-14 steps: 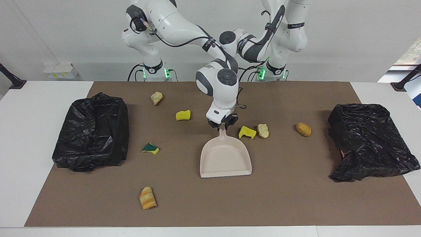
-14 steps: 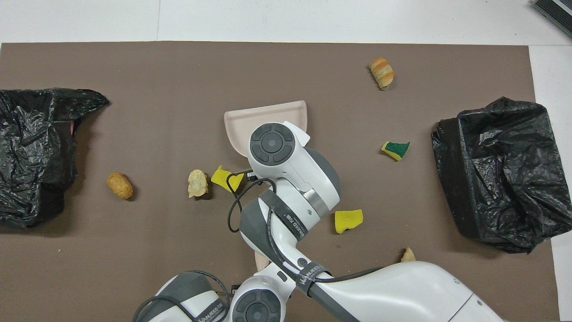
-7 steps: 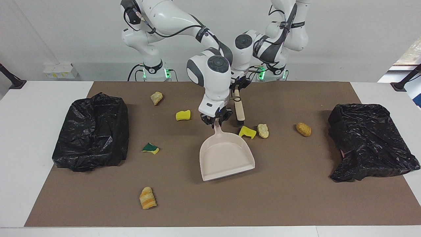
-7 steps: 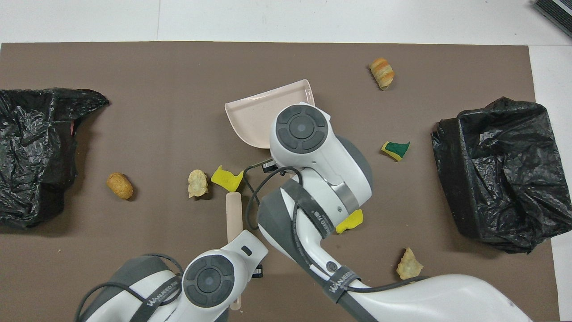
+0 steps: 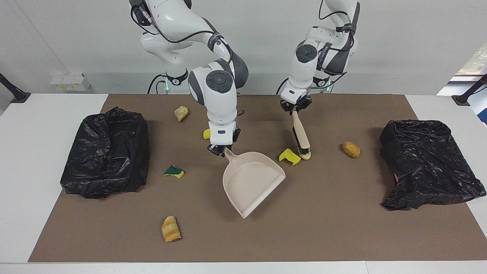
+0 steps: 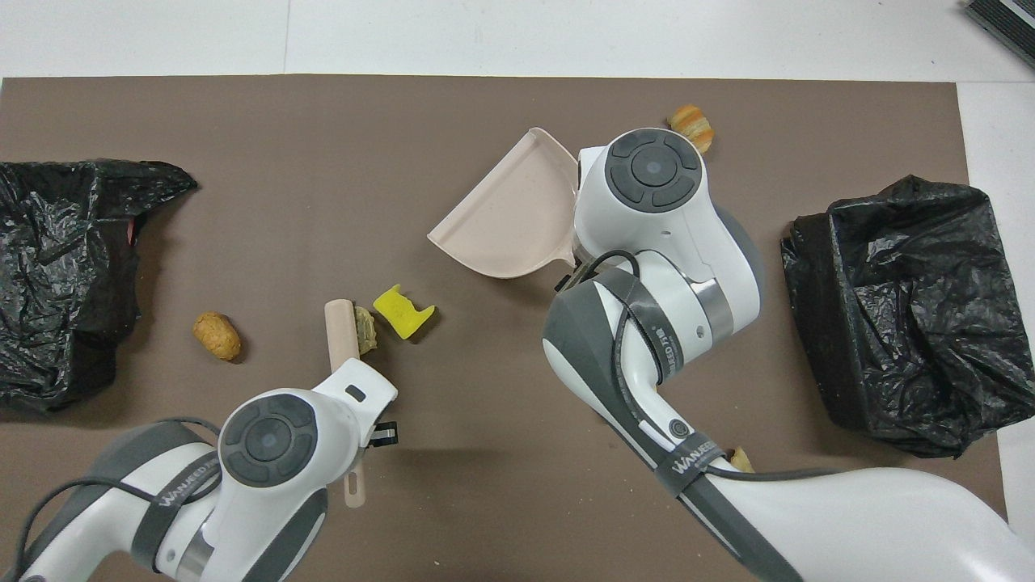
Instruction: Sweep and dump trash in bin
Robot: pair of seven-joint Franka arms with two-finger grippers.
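A: Right gripper (image 5: 222, 149)?
B: Clamped on the handle of the smooth beige dustpan (image 5: 252, 182), pan tilted, open mouth toward the left arm's end.
A: Left gripper (image 5: 295, 108)?
B: Clenched round the brush (image 5: 300, 136), a pale rounded stick with dark bristles held above the mat (image 5: 342, 228), over a tan bread-like lump (image 6: 365, 333), beside a notched yellow sponge bit (image 5: 289, 156).
A: Other trash?
B: Scattered over the brown mat: oval crusty lump (image 5: 350, 149), striped roll (image 5: 170, 228), green-topped sponge wedge (image 5: 174, 171), knobbly crust (image 5: 181, 113).
A: Bins?
B: Two crinkled black-bagged bins (image 5: 106, 152) (image 5: 426, 163), one at each end.

Lab: twin robot arms (image 5: 213, 49), white walls
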